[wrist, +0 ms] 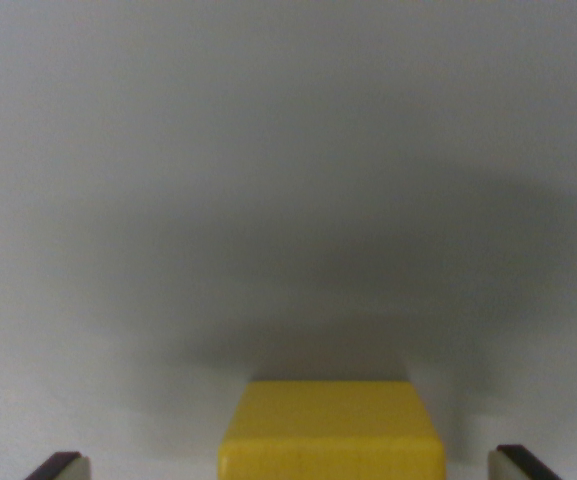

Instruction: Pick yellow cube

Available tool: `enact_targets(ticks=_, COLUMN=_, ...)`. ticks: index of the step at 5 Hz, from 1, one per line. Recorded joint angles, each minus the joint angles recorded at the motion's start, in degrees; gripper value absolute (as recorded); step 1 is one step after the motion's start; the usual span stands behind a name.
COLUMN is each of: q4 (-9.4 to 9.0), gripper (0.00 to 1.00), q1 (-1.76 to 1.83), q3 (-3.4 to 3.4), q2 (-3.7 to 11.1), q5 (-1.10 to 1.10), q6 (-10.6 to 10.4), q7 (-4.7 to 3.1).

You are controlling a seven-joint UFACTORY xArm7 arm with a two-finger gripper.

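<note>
The yellow cube (330,428) sits at the bottom centre of the wrist view, resting on a pale grey surface (268,150), its lower part cut off by the frame edge. My gripper (290,466) is open: one fingertip (58,466) shows at the bottom left and the other fingertip (523,462) at the bottom right. The cube lies between them, with a clear gap on each side. It is nearer the right finger than the left. Nothing touches the cube.
A broad soft shadow (368,270) falls on the grey surface behind the cube. No other object appears in view.
</note>
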Motion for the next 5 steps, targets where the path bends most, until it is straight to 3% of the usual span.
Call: enact_targets(ticks=5, q4=-1.87, gripper=0.0, q1=-0.18, q3=-0.31, q2=0.58, q5=0.2, q6=-2.24, q7=-0.72)
